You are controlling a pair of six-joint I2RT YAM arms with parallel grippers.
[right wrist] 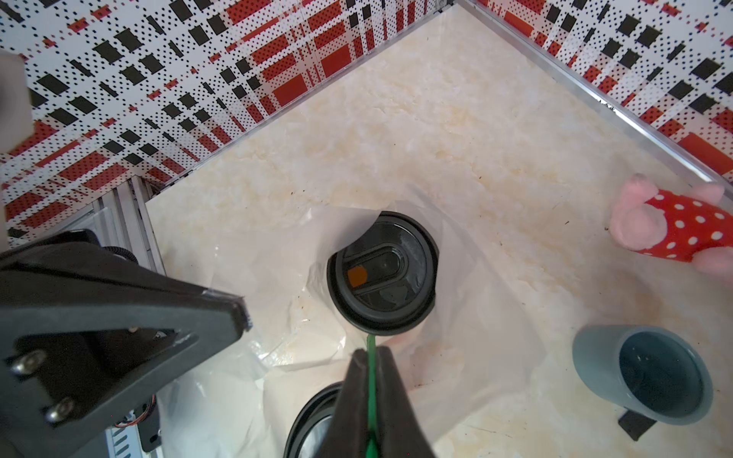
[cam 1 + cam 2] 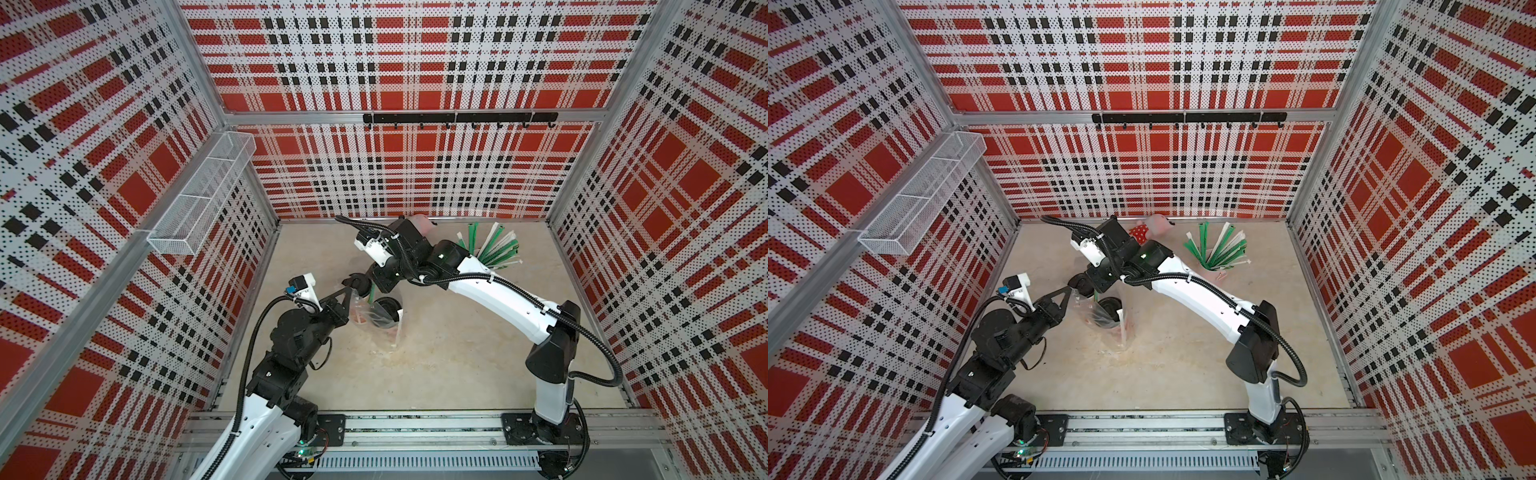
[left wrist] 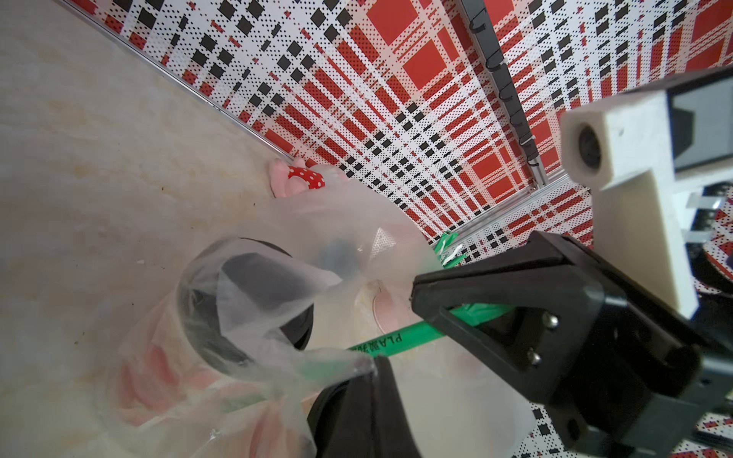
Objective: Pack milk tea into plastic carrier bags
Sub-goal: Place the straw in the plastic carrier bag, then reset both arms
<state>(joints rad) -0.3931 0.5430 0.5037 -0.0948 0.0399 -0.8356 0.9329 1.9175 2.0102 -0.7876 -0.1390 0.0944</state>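
Nearest you, your left gripper [image 2: 1068,290] is pinched tight on the rim of the plastic carrier bag [image 1: 480,313], holding its mouth open around one milk tea cup [image 1: 382,273]; the second cup [image 1: 310,415], half hidden under your right gripper [image 1: 368,353], looks to be inside too. That gripper clamps a green straw [image 3: 396,339] just above them, so the step is adding the straw: it is already past the bag's rim, beside the cups, so let go now. Farther back, the pink cup [image 2: 1214,272] holds a fan of green and white straws
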